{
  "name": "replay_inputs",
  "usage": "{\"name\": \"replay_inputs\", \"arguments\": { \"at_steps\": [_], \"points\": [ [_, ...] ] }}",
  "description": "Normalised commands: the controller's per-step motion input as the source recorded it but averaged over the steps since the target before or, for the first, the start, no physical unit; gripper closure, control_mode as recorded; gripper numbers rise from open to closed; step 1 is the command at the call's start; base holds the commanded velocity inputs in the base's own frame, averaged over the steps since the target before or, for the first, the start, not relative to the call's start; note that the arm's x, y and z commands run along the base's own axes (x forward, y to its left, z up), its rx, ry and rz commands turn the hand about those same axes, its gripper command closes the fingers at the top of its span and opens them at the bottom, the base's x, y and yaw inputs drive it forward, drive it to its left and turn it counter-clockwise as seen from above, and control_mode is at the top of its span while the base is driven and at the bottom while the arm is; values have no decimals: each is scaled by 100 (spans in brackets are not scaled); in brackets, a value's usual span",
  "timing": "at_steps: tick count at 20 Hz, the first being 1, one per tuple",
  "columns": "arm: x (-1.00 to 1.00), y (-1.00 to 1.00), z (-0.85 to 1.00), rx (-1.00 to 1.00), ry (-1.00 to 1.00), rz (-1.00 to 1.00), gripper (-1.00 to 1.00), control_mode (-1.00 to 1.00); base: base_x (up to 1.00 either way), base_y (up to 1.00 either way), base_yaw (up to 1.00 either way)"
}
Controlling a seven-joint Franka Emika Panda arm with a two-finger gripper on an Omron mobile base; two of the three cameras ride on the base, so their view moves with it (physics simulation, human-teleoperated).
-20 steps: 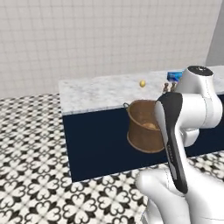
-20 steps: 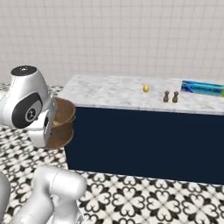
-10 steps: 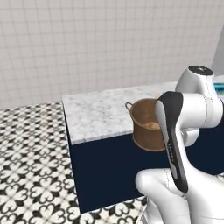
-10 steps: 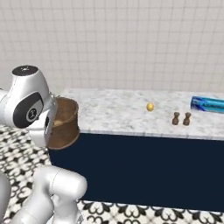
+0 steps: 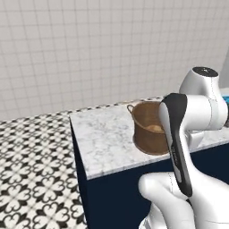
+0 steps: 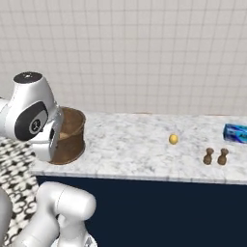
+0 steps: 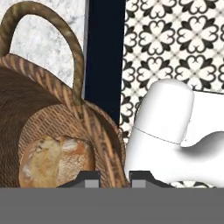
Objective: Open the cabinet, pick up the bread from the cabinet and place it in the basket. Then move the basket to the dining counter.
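The brown woven basket (image 5: 149, 130) (image 6: 68, 136) stands at the left end of the dining counter (image 5: 105, 139) (image 6: 140, 147), on its marble top or just above it; I cannot tell which. In the hand view the basket (image 7: 65, 118) is close up, and its rim passes between my fingertips. My gripper (image 7: 114, 179) is shut on that rim. The golden-brown bread (image 7: 54, 159) lies in the bottom of the basket. My own arm hides the gripper in both base views. The cabinet is out of view.
A small yellow fruit (image 6: 173, 139), two brown shakers (image 6: 215, 156) and a blue box (image 6: 235, 132) lie further right on the marble top. A tiled wall stands behind the counter. Patterned floor (image 5: 31, 179) spreads to its left.
The base has driven up to the counter, so the whole scene has shifted. The basket, still held, has gone from in front of the navy side to over the marble top.
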Motion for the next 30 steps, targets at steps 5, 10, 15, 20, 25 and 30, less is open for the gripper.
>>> {"name": "replay_inputs", "arguments": {
  "at_steps": [5,10,15,20,25,30],
  "points": [
    [0,0,0,0,0,0,100,100,71,47,-8],
    [98,31,-2,0,3,-1,100,-100,0,0,0],
    [100,1,-33,2,15,8,100,-100,0,0,0],
    [100,-31,-92,2,19,9,100,-100,0,0,0],
    [95,-22,-100,0,1,2,100,-100,0,0,0],
    [72,-20,-90,0,0,1,100,-100,0,0,0]
  ]
}}
